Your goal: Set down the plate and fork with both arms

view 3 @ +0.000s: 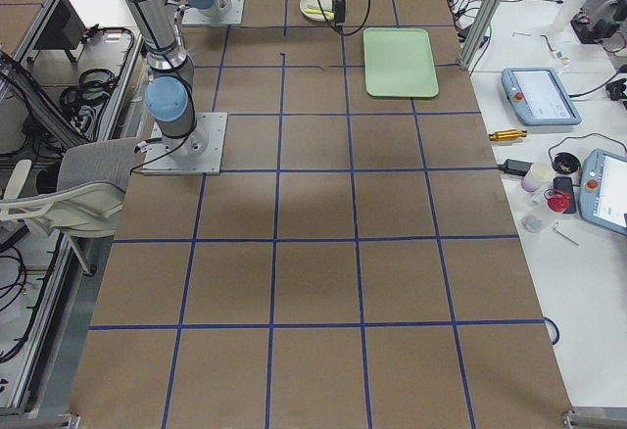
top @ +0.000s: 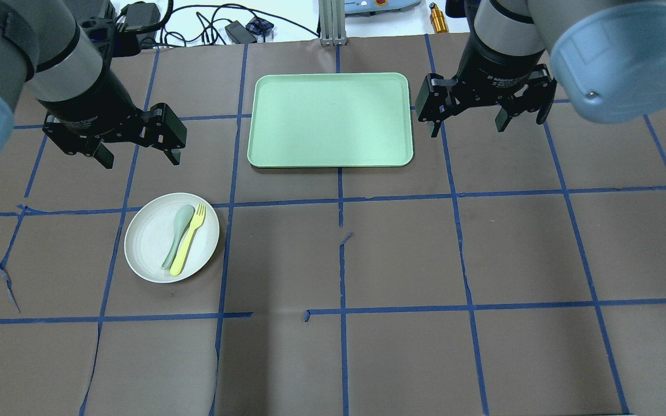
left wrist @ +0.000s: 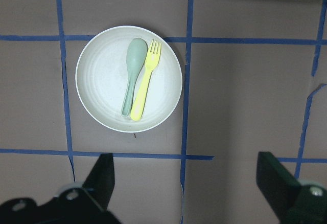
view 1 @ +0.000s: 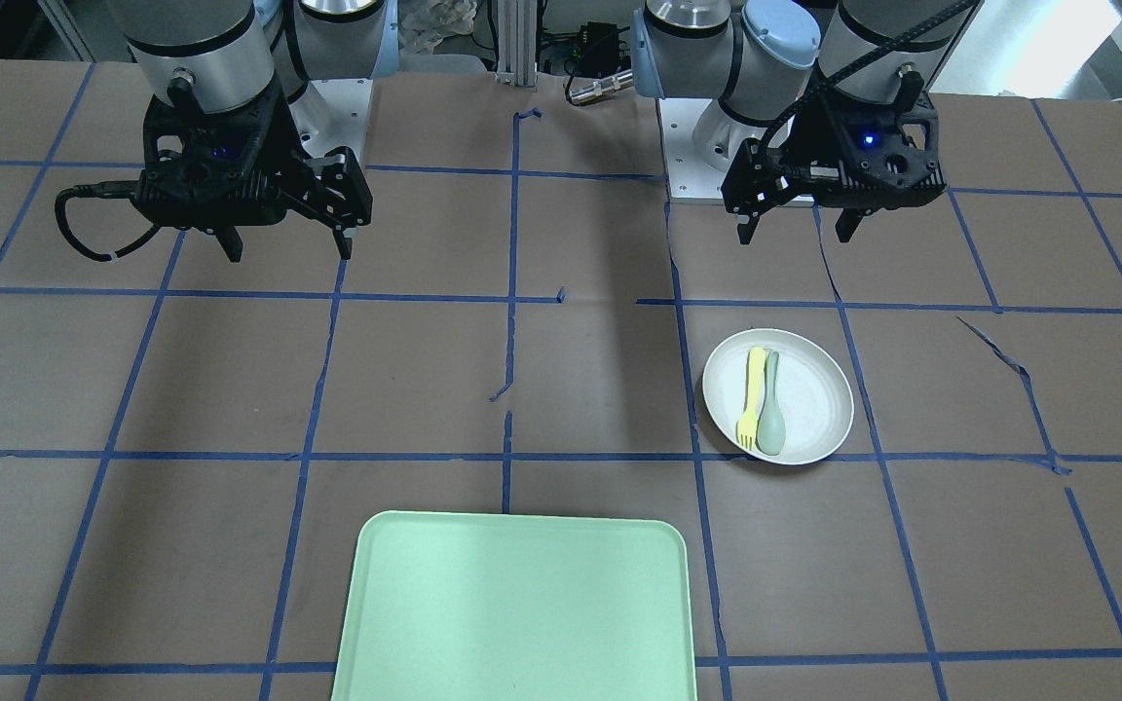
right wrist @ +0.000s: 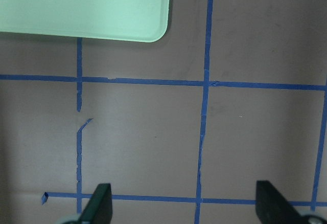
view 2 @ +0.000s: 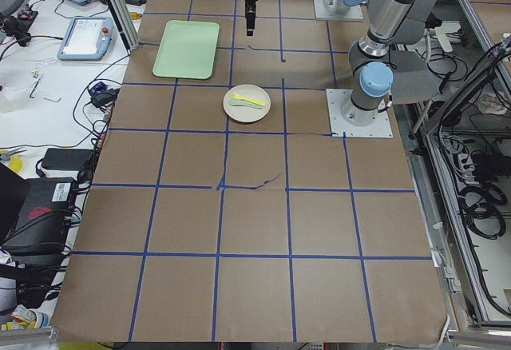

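Observation:
The off-white plate point(top: 148, 245) lies on the brown table on my left side, also seen from the front point(view 1: 814, 394) and in the left wrist view point(left wrist: 102, 81). The yellow fork point(top: 188, 242) lies in it beside a pale grey-green spoon point(top: 178, 231); both also show in the left wrist view, fork point(left wrist: 144, 86) and spoon point(left wrist: 134, 70). My left gripper point(top: 139, 160) is open and empty, hovering above the table just behind the plate. My right gripper point(top: 467, 128) is open and empty, hovering right of the tray.
A mint-green rectangular tray point(top: 330, 119) lies at the table's middle far side, with nothing on it; its corner shows in the right wrist view point(right wrist: 82, 4). Blue tape lines grid the brown paper cover, which has small tears.

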Motion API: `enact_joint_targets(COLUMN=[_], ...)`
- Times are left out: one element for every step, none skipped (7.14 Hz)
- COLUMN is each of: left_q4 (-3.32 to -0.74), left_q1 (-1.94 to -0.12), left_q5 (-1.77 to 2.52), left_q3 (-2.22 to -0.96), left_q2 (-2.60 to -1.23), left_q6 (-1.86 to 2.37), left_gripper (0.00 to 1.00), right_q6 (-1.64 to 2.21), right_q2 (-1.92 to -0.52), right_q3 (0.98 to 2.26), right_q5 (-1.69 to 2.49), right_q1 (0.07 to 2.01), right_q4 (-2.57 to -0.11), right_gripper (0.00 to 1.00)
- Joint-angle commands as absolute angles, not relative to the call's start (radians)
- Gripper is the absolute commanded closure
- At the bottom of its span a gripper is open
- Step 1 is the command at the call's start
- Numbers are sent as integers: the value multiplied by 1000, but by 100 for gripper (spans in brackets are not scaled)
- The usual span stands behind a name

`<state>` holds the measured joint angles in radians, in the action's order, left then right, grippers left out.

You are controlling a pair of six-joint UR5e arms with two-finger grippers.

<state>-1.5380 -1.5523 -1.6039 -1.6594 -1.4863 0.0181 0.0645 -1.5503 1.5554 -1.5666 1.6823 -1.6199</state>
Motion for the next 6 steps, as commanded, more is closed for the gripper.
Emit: enact_joint_targets(left_q4=[-1539,-1539,-1539,-1540,-1540,-1540], left_q1=[-1552,-1552,-1552,-1552,-1552,-1552], left_q5=[-1605,-1602,-1601,-1601,-1600,-1573], left_q3=[-1658,-1658,-1658,-1661,-1663,-1663], left_q2=[-1485,-1483,-1486,-1485,-1485,-1485], left_q6=[24,25,28,25,22,18], left_gripper=[0,0,0,0,0,0], right_q6=[64,66,64,66,66,66], right_q2=[-1551,-1551,-1549,-1551,-1551,-1551], right_q3=[1555,1555,1555,1555,1555,1555], right_q5=[-1568,-1568,-1568,-1568,-1568,-1568], right_q1=[1683,1683,1683,1683,1683,1683], right_q4=[-1617,-1621,-1623,-1618,-1618,-1618], right_gripper=[0,0,0,0,0,0])
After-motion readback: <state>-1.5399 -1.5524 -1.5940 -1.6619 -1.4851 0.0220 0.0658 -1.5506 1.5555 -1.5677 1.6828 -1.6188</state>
